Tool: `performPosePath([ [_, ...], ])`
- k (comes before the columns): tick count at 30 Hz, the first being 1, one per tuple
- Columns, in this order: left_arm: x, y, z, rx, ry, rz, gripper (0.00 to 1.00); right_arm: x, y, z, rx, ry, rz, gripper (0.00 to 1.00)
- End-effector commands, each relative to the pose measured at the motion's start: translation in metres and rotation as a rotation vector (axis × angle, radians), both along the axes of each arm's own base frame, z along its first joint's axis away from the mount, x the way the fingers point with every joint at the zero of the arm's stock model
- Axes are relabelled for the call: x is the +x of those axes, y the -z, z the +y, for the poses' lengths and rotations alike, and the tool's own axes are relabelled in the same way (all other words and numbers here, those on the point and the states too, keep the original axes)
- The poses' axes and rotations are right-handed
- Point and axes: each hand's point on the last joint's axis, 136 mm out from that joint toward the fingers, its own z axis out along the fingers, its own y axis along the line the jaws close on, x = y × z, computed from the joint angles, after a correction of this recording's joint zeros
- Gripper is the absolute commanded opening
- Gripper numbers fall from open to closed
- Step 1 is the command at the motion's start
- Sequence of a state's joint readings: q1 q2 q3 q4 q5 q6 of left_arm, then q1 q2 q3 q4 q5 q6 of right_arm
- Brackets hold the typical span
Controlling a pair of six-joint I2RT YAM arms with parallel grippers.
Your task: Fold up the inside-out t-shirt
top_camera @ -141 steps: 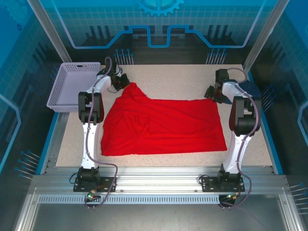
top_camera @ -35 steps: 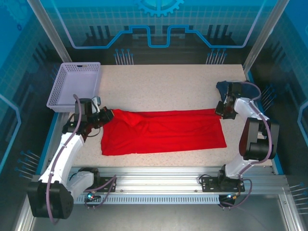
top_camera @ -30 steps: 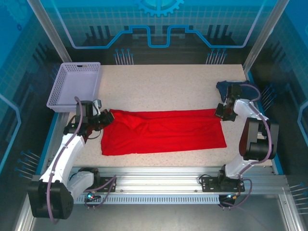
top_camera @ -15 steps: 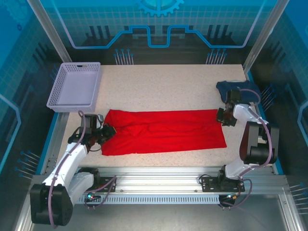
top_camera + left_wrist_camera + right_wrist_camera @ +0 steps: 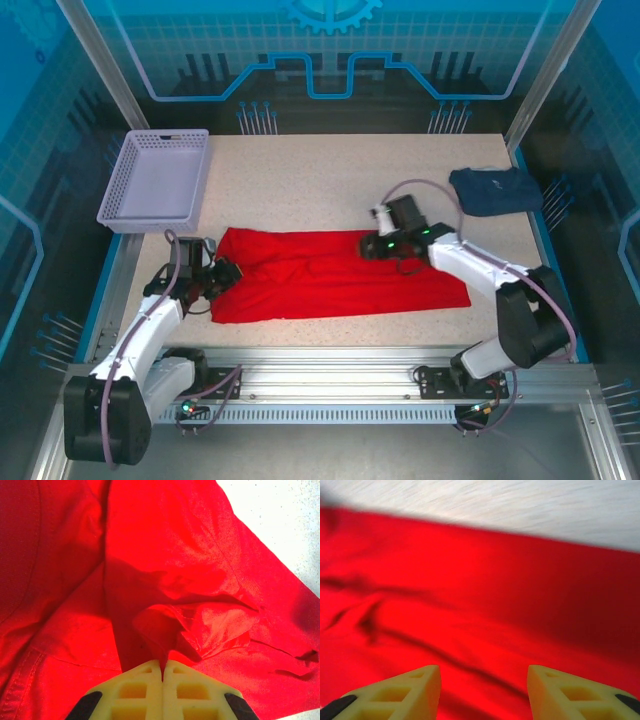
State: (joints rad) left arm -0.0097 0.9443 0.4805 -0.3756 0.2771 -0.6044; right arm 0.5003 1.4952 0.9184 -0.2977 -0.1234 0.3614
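Currently the t-shirt lies on the table as a long red band, left to right, nearer the near edge than the far one. No print shows on the upper face.

Left gripper sits at the band's left end. Its jaws are closed tight on a small bunched pinch of red cloth, clearest in the left wrist view. Right gripper hangs over the far edge of the band, a little right of centre. Its jaws stand partly apart with nothing between them and red cloth right below.

Step in hand, my read: the right gripper takes a hold so the band can be folded across its length.

Tips for doing it well:
- Drop the right gripper onto an edge or corner, not mid-panel, and catch every layer; grabbing only the top layer would peel the fold open.
- Keep the left pinch closed until the right has its grip, otherwise the left end slumps.
- Lift both ends level and carry low, so the cloth drags less.
- Wrinkles run near the left end; a light outward pull before laying over should flatten them.
- Keep clear of the navy garment at far right and the basket at far left.
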Motion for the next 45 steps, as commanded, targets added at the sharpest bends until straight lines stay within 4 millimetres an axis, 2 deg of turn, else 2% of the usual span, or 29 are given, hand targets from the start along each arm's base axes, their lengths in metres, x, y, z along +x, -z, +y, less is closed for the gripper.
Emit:
performPosePath([
  [1, 0.002, -0.001, -0.001, 0.002, -0.003, -0.004, 0.0, -0.026, -0.015, 0.085, 0.116, -0.241, -0.031, 0.5],
  [4, 0.003, -0.002, 0.0, 0.008, 0.001, -0.006, 0.0, -0.041, -0.007, 0.131, 0.124, -0.314, 0.002, 0.5],
  [6, 0.002, -0.002, -0.001, 0.006, 0.005, -0.007, 0.0, -0.047, 0.002, 0.154, 0.142, -0.327, 0.057, 0.47],
  [9, 0.003, -0.003, -0.001, 0.009, 0.008, -0.01, 0.0, -0.05, 0.016, 0.176, 0.154, -0.329, 0.128, 0.43],
  [11, 0.004, -0.004, -0.001, 0.013, 0.013, -0.015, 0.0, -0.051, 0.027, 0.184, 0.151, -0.317, 0.177, 0.42],
  [13, 0.004, -0.005, -0.001, 0.017, 0.014, -0.017, 0.0, -0.05, 0.037, 0.186, 0.136, -0.301, 0.22, 0.41],
  [24, 0.005, -0.005, -0.001, 0.023, 0.023, -0.023, 0.0, -0.042, 0.063, 0.192, 0.107, -0.244, 0.279, 0.42],
  [29, 0.004, -0.005, -0.002, 0.022, 0.023, -0.021, 0.0, -0.039, 0.065, 0.197, 0.13, -0.229, 0.286, 0.4],
  [36, 0.003, -0.003, -0.002, 0.022, 0.026, -0.019, 0.0, -0.034, 0.062, 0.201, 0.142, -0.214, 0.276, 0.29],
  [45, 0.003, -0.003, -0.002, 0.022, 0.026, -0.018, 0.0, -0.027, 0.054, 0.204, 0.184, -0.193, 0.274, 0.26],
])
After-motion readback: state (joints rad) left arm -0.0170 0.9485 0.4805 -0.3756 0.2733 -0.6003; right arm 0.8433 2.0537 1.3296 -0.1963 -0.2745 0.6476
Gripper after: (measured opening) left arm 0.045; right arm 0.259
